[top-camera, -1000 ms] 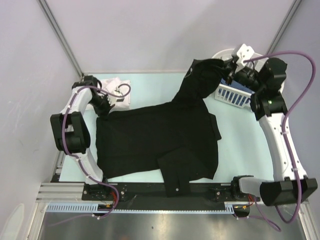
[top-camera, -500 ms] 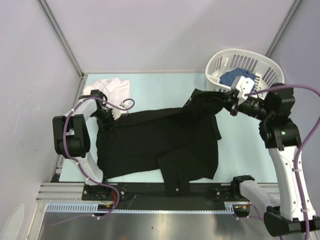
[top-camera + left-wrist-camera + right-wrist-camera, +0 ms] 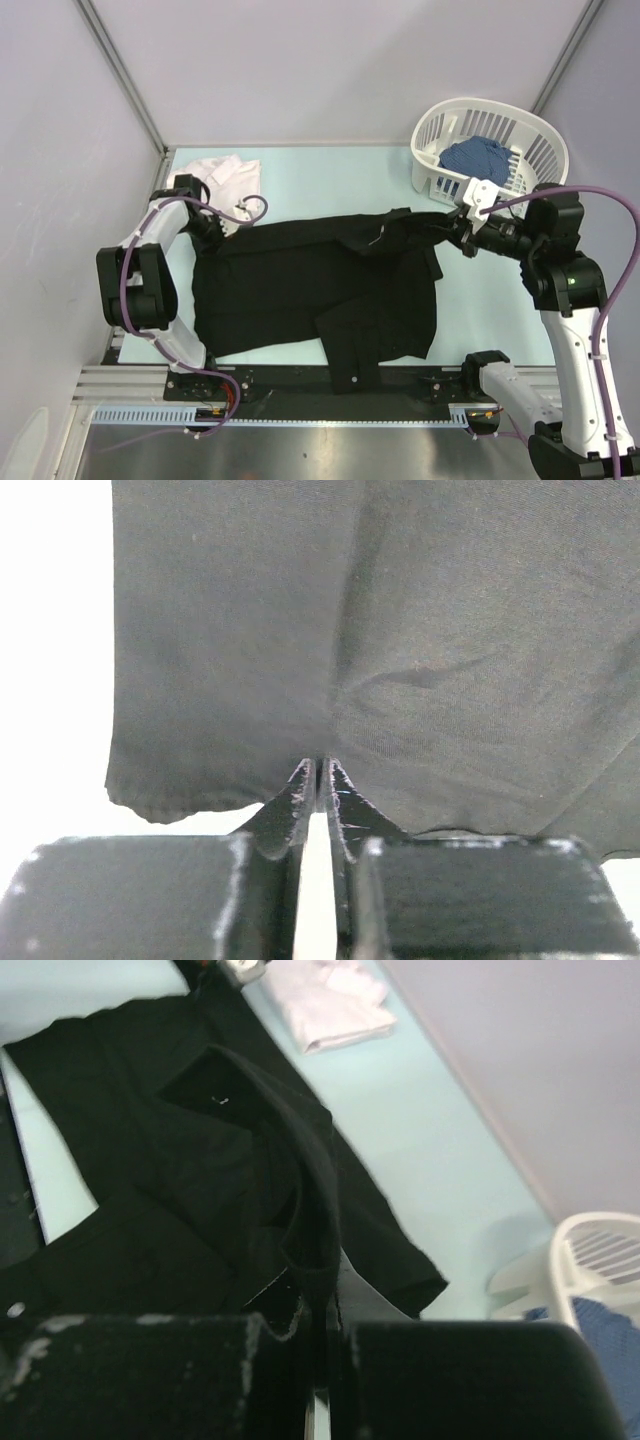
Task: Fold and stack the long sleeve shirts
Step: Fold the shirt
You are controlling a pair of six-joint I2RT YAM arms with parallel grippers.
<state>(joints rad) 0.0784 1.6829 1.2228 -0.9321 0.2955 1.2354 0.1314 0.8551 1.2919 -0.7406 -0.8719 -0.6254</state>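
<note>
The black long sleeve shirt lies spread across the middle of the table, its back right part drawn up in a fold. My right gripper is shut on that fold; in the right wrist view the cloth runs straight into the closed gripper. At the shirt's back left corner my left gripper is shut, its tips pinched together on the edge of the black cloth. The white long sleeve shirt lies folded at the back left, also visible in the right wrist view.
A white slatted basket stands at the back right with blue cloth inside; its rim shows beside my right gripper. Walls enclose the table at the back and sides. A black rail runs along the near edge.
My right arm has swung down and forward from over the basket, bringing the held part of the black shirt lower, but still high over the table. The basket now shows. My left gripper shifted slightly.
</note>
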